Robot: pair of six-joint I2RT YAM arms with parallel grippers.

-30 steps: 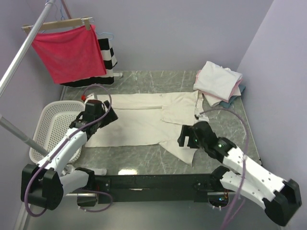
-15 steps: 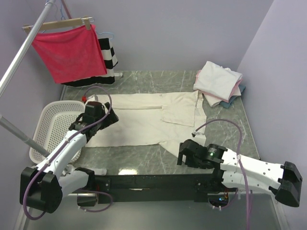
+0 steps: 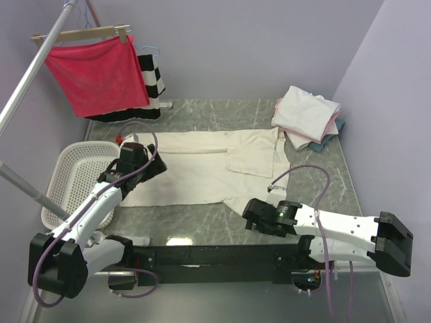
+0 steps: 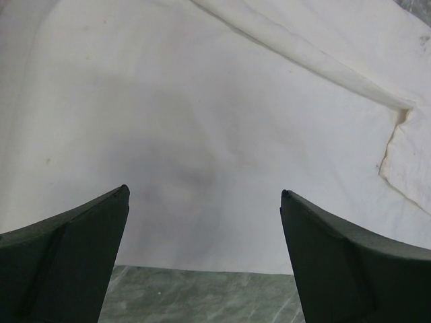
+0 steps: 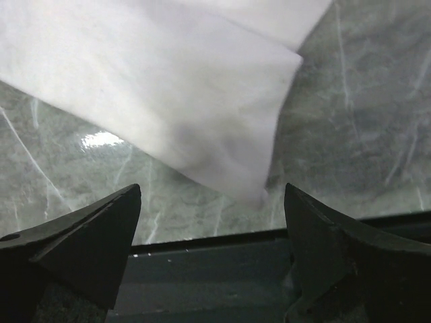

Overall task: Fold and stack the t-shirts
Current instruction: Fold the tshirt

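**A:** Since the arms sit at the near edge, where does the shirt lie from there?

**B:** The long cream cotton t-shirt (image 3: 195, 165) is spread flat across the middle of the green marble tabletop (image 3: 202, 219), running left to right. One loose corner trails toward the near edge on the right.

**A:** And the left fingers?

**B:** The left fingers (image 3: 155, 163) hang over the shirt's left end. The left wrist view shows them spread wide and holding nothing, with cream cloth below and a strip of marble at the near hem.

**A:** The right ones?

**B:** The right fingers (image 3: 250, 214) are low by the near edge, at that trailing corner. They are also spread apart, and the corner of cloth lies on the marble between them. The tips are visible in the right wrist view, and neither touches the fabric.

**A:** Any other shirts?

**B:** A stack of folded t-shirts (image 3: 306, 114) sits at the far right corner. It is cream on top, with a pink edge and a bit of blue beneath.

**A:** What surrounds the tabletop?

**B:** A white plastic laundry basket (image 3: 71, 178) stands to the left. At the far left, a red cloth (image 3: 94, 74) hangs from a wooden hanger, and a black-and-white striped garment (image 3: 153, 77) is just behind it.
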